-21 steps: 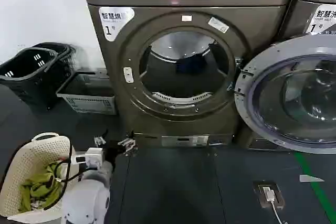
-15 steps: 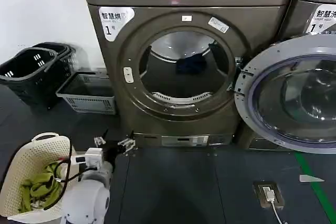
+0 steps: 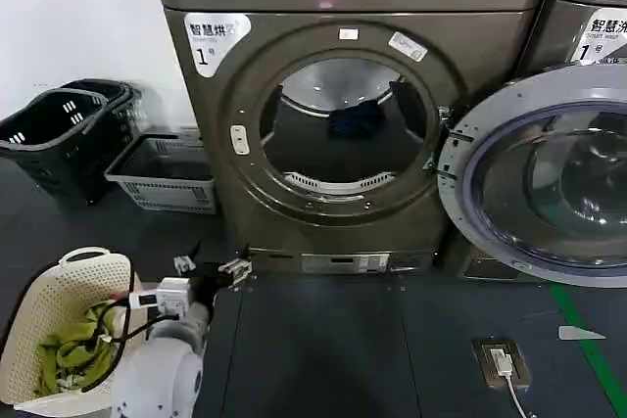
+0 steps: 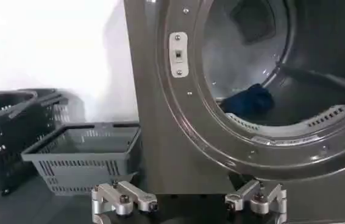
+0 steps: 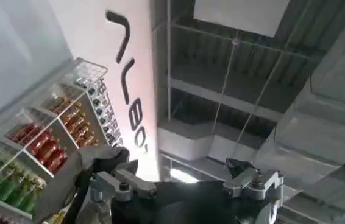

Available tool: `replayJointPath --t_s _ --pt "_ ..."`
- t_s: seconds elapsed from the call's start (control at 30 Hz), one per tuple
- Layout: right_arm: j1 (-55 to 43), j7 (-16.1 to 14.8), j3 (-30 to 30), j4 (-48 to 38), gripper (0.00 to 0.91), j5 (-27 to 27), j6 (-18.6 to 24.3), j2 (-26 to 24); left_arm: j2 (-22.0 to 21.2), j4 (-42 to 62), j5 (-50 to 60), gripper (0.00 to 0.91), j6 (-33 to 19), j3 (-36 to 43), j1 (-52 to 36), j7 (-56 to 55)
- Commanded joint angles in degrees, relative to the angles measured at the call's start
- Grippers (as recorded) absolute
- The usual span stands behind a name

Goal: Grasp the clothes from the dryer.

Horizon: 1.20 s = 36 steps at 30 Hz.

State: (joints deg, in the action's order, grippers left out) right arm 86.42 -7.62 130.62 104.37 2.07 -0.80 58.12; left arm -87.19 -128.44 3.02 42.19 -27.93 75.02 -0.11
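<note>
The dryer (image 3: pixel 235 193) is a bronze-grey front loader marked "1", and its grey-rimmed glass door (image 3: pixel 534 178) is swung open to the right. A dark blue bundle of clothes (image 3: pixel 355 119) lies at the back of the steel drum. In the left wrist view these clothes (image 4: pixel 248 100) rest on the drum floor beyond the porthole rim. My left gripper (image 3: pixel 209 266) hovers low, in front of the dryer's lower left corner and outside the porthole. It shows as open (image 4: pixel 189 204) with nothing between its fingers. My right gripper (image 5: pixel 188 189) is open and empty, pointing up at a ceiling.
A white basket (image 3: pixel 44 291) holding green cloth stands on the floor beside my left arm. Dark crates (image 3: pixel 59 129) and a grey basket (image 3: pixel 162 178) sit left of the dryer. A second machine (image 3: pixel 588 7) stands behind the open door. A drinks shelf (image 5: pixel 50 140) is near the right gripper.
The left arm's white body has sunk slightly in the head view. The left gripper stays in front of the dryer's base, and the clothes have not moved.
</note>
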Motion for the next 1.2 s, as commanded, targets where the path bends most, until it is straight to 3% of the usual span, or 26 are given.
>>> replayJointPath --t_s 0.03,1.2 --pt "-0.08 0.08 -0.01 -0.42 0.907 -0.25 0.58 0.03 0.01 -0.05 0.0 0.907 2.81 -0.1 0.13 0.03" --pt "-0.43 0.17 -0.24 0.15 0.907 0.0 0.12 0.29 0.16 -0.69 -0.31 0.907 2.81 -0.84 0.01 1.03"
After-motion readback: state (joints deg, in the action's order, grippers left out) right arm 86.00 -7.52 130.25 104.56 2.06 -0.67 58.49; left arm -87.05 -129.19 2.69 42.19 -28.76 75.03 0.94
